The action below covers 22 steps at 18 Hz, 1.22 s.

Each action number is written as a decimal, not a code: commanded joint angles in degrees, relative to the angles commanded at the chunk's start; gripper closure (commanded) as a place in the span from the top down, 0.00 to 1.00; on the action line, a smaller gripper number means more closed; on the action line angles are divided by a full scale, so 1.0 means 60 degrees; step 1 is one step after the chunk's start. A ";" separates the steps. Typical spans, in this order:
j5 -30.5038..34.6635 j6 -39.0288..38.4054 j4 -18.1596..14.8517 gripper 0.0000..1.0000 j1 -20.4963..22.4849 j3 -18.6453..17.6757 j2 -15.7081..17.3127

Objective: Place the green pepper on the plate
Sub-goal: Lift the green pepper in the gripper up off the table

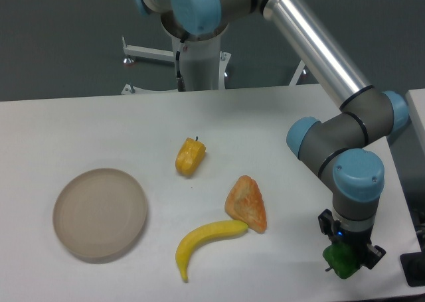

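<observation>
Early stage: the gripper sits at the table's near right corner, pinching the green pepper (fingers mostly hidden, so grip looks closed, not 100% sure). The plate is bare, far left. Carry & release remain.

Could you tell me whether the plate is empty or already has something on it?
Empty: the plate shows only bare beige surface; the green pepper sits under the gripper.
</observation>
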 joint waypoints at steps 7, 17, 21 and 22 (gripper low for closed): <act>-0.0425 -0.0161 -0.0249 0.36 -0.0175 -0.0657 0.0760; -0.2019 -0.2296 -0.0762 0.36 -0.0600 -0.3205 0.3176; -0.2139 -0.3439 -0.0762 0.36 -0.1229 -0.4216 0.4026; -0.2211 -0.3790 -0.0704 0.36 -0.1404 -0.4537 0.4202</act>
